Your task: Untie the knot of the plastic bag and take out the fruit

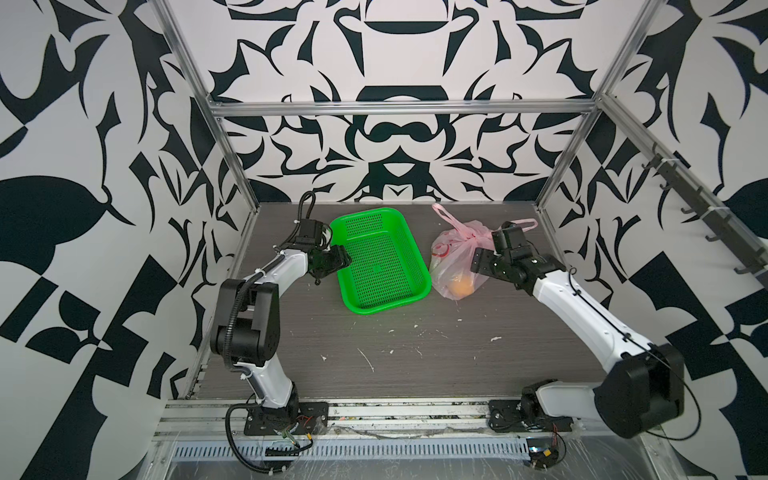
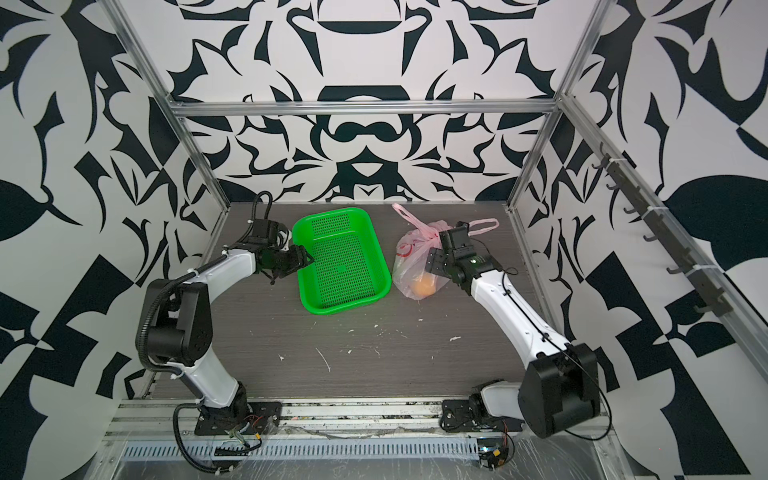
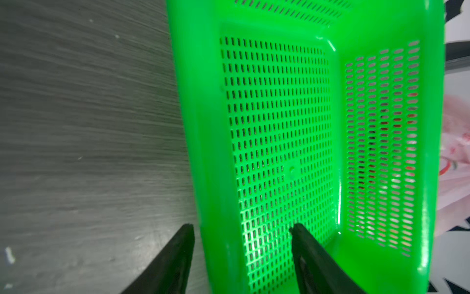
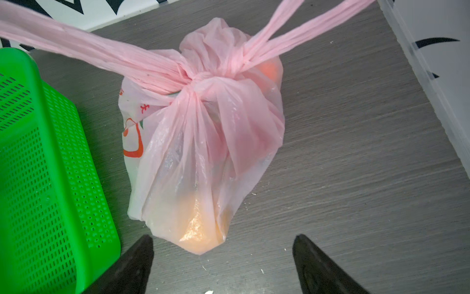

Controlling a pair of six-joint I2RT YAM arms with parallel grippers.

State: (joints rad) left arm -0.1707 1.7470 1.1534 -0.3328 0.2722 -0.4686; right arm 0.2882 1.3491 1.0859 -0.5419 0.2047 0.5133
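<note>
Right jaws, wide open and empty, should pinch a handle [image 4: 279,38] just beside the knot [image 4: 201,76]; left jaws, part open, straddle the basket [image 3: 211,127] wall, gripping nothing.

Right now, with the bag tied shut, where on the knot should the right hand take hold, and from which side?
Probably from above: the knot sits on top of the plastic bag, a tight twist with little to pinch. Better to grip a loop handle just beside it, where the band stands free of the fruit. The right hand is open near the bag.
</note>
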